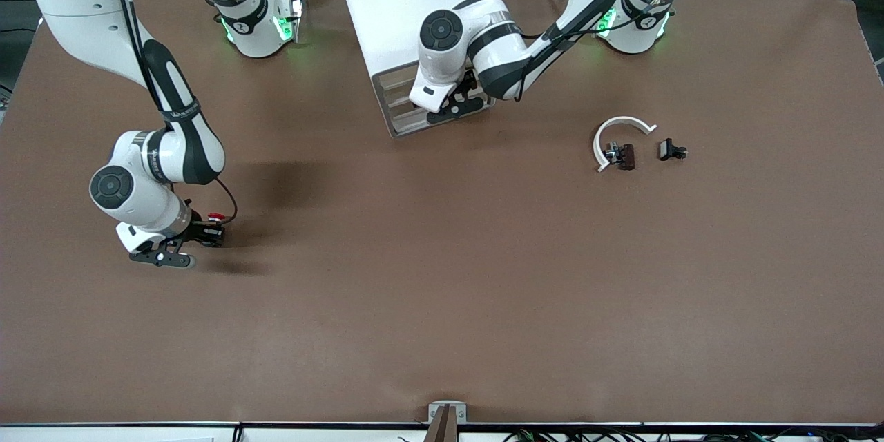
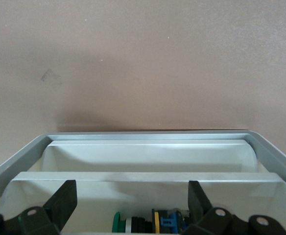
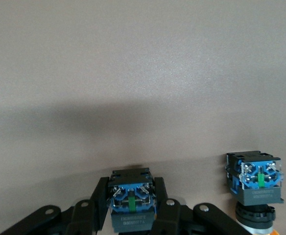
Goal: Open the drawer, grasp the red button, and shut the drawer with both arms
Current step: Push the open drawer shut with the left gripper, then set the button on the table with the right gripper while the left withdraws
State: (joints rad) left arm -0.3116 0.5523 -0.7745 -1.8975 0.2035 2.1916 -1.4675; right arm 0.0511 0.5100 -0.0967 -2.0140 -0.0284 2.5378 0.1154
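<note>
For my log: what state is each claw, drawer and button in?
drawer: pulled open, spare buttons inside.
left claw: open, at the drawer.
right claw: shut on the red button.
red button: gripped, out of the drawer.
second button: loose on the table, beside the right claw.
</note>
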